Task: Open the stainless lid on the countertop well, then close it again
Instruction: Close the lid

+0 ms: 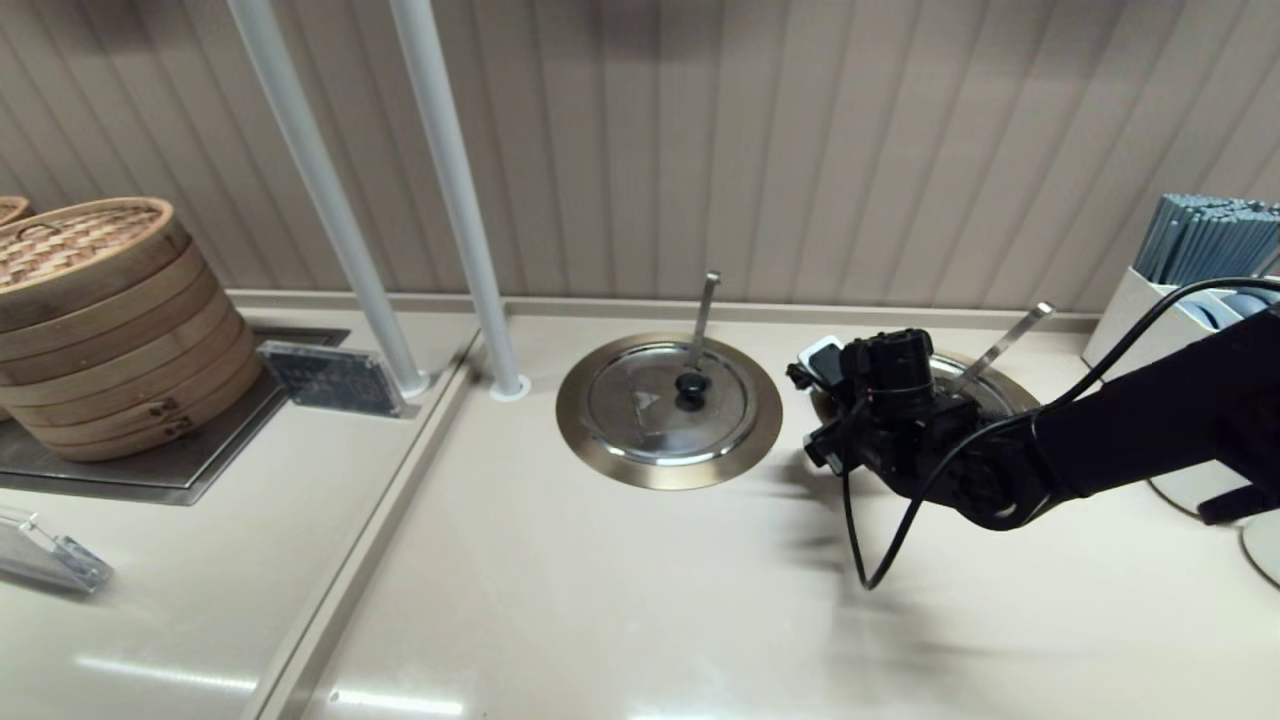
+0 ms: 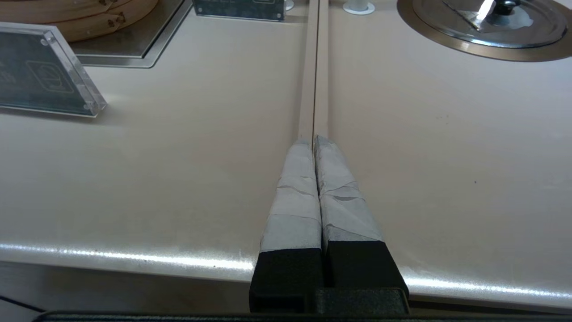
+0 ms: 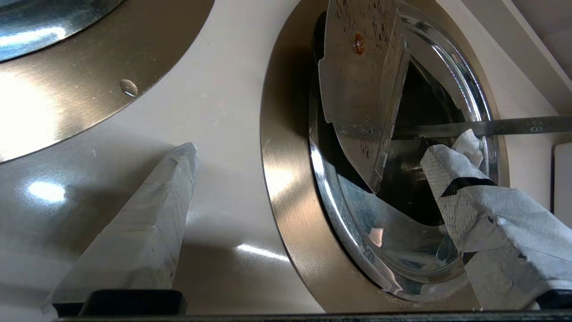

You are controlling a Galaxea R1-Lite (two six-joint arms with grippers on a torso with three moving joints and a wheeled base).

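The stainless lid's one half [image 3: 362,89] stands folded up, its spotted underside showing. Its other half [image 3: 402,255] lies flat in the countertop well, whose bronze ring [image 3: 286,179] frames a dark inside. The slanting ladle handle [image 1: 1005,345] rises from it. My right gripper [image 3: 321,147] is open and hovers low over the well's left side. One taped finger [image 3: 152,214] is over the counter between the two wells, the other [image 3: 464,188] over the opening beside the raised half. My left gripper [image 2: 315,141] is shut and empty near the counter's front edge, out of the head view.
The twin lid [image 1: 668,403] with its upright ladle handle [image 1: 703,315] lies shut just left of my right wrist. Two white poles [image 1: 455,190], bamboo steamers [image 1: 100,320] and an acrylic sign [image 1: 330,378] stand to the left. A chopstick holder [image 1: 1210,250] is at the far right.
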